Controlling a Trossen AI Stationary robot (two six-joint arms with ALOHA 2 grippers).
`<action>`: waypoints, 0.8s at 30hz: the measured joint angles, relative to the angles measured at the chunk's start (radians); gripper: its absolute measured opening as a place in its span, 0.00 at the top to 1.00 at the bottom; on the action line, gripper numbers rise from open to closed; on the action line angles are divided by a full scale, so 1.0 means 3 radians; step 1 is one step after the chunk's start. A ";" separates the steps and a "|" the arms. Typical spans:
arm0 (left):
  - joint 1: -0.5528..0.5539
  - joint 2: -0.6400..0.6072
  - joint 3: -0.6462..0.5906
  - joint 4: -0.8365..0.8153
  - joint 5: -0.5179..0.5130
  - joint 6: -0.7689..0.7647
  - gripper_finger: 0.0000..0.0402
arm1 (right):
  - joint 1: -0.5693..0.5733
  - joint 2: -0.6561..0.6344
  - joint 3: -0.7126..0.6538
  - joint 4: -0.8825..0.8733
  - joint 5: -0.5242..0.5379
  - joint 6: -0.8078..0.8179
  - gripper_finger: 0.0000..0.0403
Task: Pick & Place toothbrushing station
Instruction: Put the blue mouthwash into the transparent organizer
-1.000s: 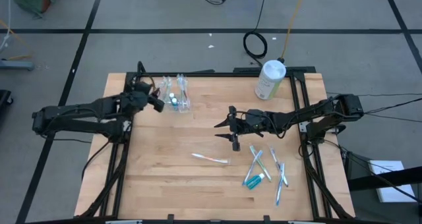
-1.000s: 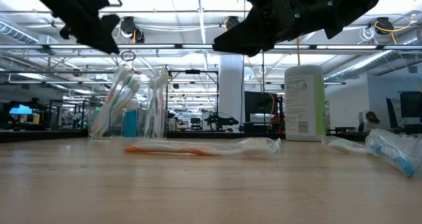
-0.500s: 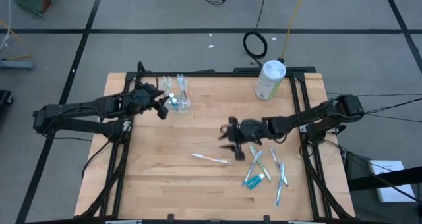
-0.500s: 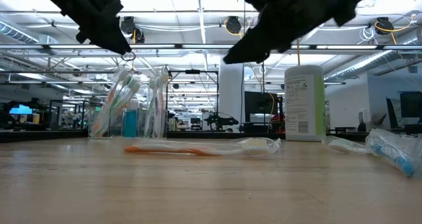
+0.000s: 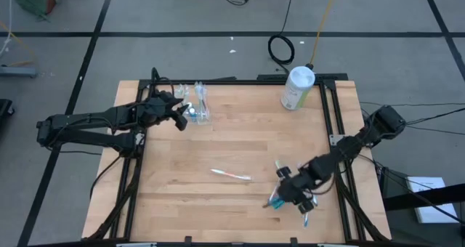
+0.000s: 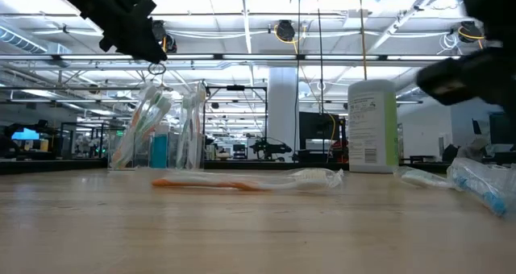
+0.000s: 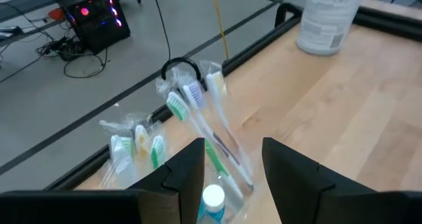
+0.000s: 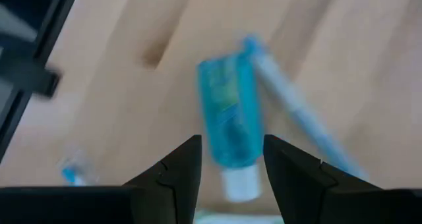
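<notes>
The toothbrushing station is a clear cup (image 5: 197, 109) holding pale toothbrushes and a blue tube, standing on its base at the table's far left. In the left wrist view the cup (image 7: 198, 128) lies just ahead of the fingers. My left gripper (image 5: 179, 117) hovers open at the cup's left side, above it in the low view (image 6: 137, 34). My right gripper (image 5: 282, 195) is open, tipped down over a blue toothpaste tube (image 8: 227, 115) lying flat at the near right. Its fingers stand either side of the tube without touching it.
A loose orange-handled toothbrush (image 5: 231, 175) lies flat mid-table. Wrapped toothbrushes (image 5: 306, 212) lie beside the tube, one (image 8: 293, 112) alongside it. A white canister with a green label (image 5: 297, 87) stands at the far right corner. Black rails run along the table's edges.
My right gripper has swung from the table's middle toward the near right corner, sinking and tipping downward, and now hangs over the tube and wrapped brushes. My left gripper has turned a little toward the cup. Both stay open.
</notes>
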State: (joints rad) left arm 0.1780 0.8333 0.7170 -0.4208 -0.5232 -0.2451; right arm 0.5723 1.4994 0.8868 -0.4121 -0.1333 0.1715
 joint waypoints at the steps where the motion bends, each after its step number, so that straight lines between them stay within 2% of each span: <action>1: 0.0000 0.0000 0.0000 0.0032 0.0000 0.0000 0.60 | 0.0067 0.0000 -0.0036 0.0018 0.0005 -0.0001 0.61; 4: 0.0000 0.0000 0.0000 0.0090 0.0000 -0.0013 0.60 | 0.0189 0.0000 -0.0181 0.0098 0.0043 0.0000 0.61; 11: 0.0000 0.0000 0.0000 0.0096 0.0002 -0.0072 0.60 | 0.0231 0.0000 -0.0444 0.0383 0.0610 -0.0132 0.61; 20: 0.0000 0.0000 0.0000 0.0098 0.0003 -0.0074 0.60 | 0.0232 -0.0057 -0.0444 0.0469 0.0631 -0.0112 0.61; 24: 0.0000 0.0000 -0.0001 0.0099 0.0003 -0.0076 0.60 | 0.0232 -0.0112 -0.0444 0.0566 0.0910 -0.0273 0.61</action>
State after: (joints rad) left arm 0.1780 0.8333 0.7166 -0.3912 -0.5224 -0.2680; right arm 0.6418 1.4658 0.7536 -0.2422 0.1397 0.0896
